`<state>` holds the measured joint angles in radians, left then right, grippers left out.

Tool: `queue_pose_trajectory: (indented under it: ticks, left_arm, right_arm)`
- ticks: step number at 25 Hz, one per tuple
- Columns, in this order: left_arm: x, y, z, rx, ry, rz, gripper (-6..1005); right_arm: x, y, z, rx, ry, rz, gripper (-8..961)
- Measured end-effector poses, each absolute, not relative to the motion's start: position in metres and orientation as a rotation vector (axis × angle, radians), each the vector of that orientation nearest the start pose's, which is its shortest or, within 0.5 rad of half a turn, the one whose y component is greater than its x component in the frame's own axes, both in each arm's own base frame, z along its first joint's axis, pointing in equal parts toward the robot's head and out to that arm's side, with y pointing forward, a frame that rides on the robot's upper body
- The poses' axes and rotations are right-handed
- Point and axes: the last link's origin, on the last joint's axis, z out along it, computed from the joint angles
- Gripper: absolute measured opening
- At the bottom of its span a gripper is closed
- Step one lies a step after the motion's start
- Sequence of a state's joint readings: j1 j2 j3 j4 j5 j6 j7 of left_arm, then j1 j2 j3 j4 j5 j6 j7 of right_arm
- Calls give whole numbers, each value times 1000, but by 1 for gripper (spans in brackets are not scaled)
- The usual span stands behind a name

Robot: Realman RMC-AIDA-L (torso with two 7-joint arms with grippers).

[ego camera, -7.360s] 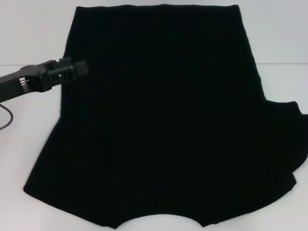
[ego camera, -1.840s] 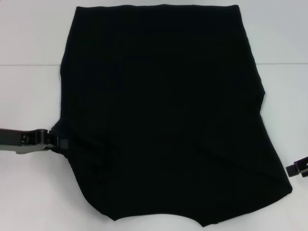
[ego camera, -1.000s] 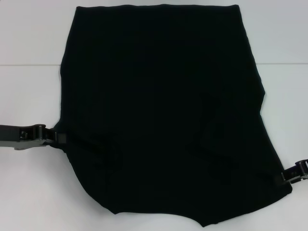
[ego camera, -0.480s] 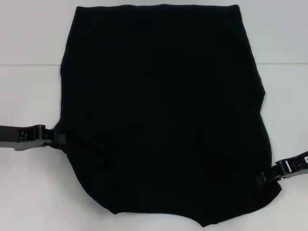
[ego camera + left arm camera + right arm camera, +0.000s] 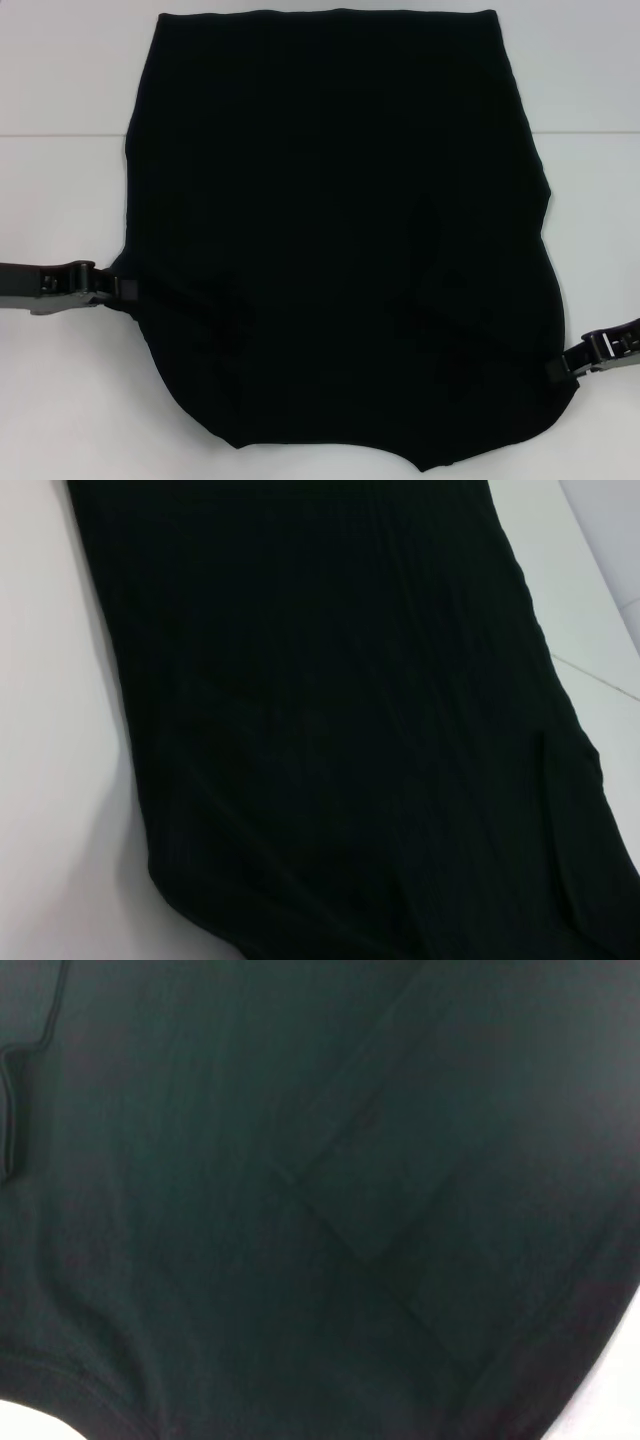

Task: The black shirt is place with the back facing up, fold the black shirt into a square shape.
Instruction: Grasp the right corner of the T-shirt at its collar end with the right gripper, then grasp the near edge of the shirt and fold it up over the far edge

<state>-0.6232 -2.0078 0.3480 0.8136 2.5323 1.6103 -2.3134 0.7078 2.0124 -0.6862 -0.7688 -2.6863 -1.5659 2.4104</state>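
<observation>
**One shirt flanked by two grippers**

One black shirt [image 5: 335, 230] is spread flat on the white table [image 5: 60, 190]. The left gripper [image 5: 118, 288] is seen at its edge at 9 o'clock, the right gripper [image 5: 568, 366] at 4 o'clock. How far either is closed cannot be told.

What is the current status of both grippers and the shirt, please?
Left gripper at shirt's left edge; right gripper at its right edge. Black shirt flat on the table, sleeves tucked in. Nothing obstructing.
</observation>
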Motion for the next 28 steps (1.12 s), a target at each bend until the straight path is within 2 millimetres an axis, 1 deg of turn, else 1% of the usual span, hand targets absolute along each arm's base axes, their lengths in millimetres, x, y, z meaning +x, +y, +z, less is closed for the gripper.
queue_pose_trajectory:
  ticks: [4,9,12,15,21,25,28]
  left_arm:
    - [-308,345,68,-2192,-1793,-403,53]
    - [-308,343,67,-2201,-1794,-398,53]
    - [-305,340,65,-2239,-1804,-383,53]
    - [-301,332,64,-2312,-1824,-302,53]
    - [-298,308,64,-2419,-1887,-161,54]
    - [-297,288,59,-2495,-1933,-84,58]
    - [-294,280,53,-2545,-1949,-33,62]
  right_arm:
    - [288,355,28,-2368,1713,-181,346]
    - [289,353,29,-2366,1729,-178,124]
    - [291,348,33,-2371,1752,-190,54]
    - [296,339,41,-2370,1793,-224,54]
    - [312,313,60,-2290,1889,-322,54]
    - [320,293,63,-2273,1950,-372,53]
    - [324,287,64,-2267,1970,-388,53]
